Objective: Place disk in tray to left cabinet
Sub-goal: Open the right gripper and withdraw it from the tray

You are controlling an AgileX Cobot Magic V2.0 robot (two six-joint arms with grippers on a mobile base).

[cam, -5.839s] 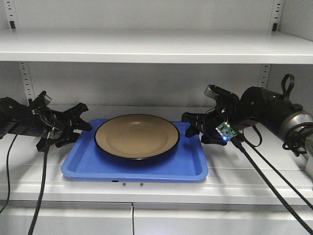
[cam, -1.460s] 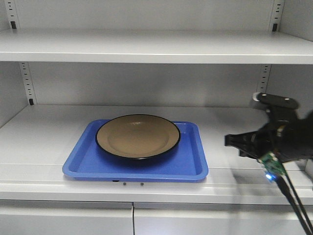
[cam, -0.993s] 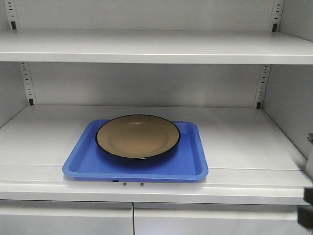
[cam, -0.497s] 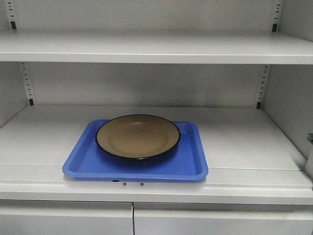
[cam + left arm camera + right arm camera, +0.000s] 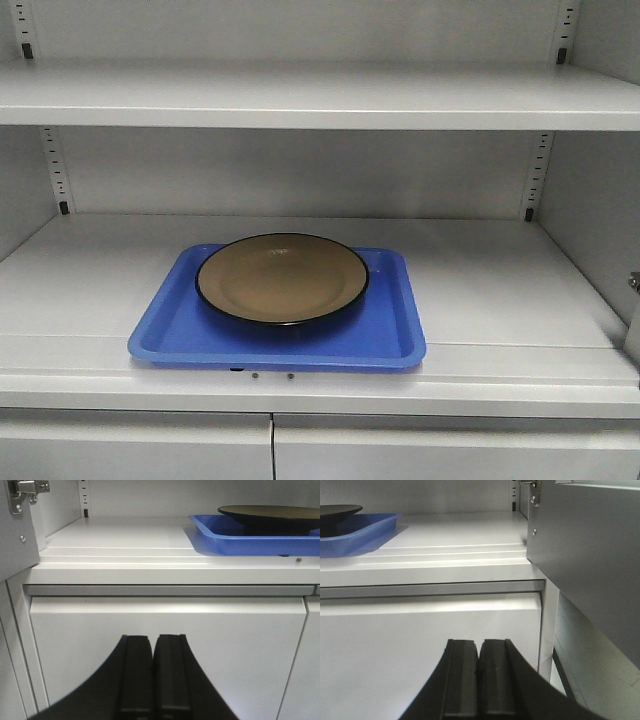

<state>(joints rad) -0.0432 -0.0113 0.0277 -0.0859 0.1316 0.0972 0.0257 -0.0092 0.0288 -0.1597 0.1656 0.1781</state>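
Observation:
The tan disk (image 5: 282,277) with its black rim lies in the blue tray (image 5: 392,335), which rests on the middle shelf (image 5: 500,280) of the left cabinet. Neither arm shows in the front view. From the left wrist view the tray (image 5: 235,540) and disk (image 5: 272,514) sit up at the right, well above my left gripper (image 5: 152,639), which is shut and empty before the lower door (image 5: 165,645). My right gripper (image 5: 479,642) is also shut and empty, low in front of the lower door, with the tray (image 5: 360,532) far up at the left.
An upper shelf (image 5: 320,95) spans the cabinet above the tray. Slotted rails (image 5: 537,175) run down the back wall. An open hinged door (image 5: 590,555) stands close at the right of my right gripper, and a door with a hinge (image 5: 22,490) is at my left gripper's left.
My right arm has withdrawn out of the front view, down and to the right. The left arm left earlier. Disk and tray have stayed put on the shelf.

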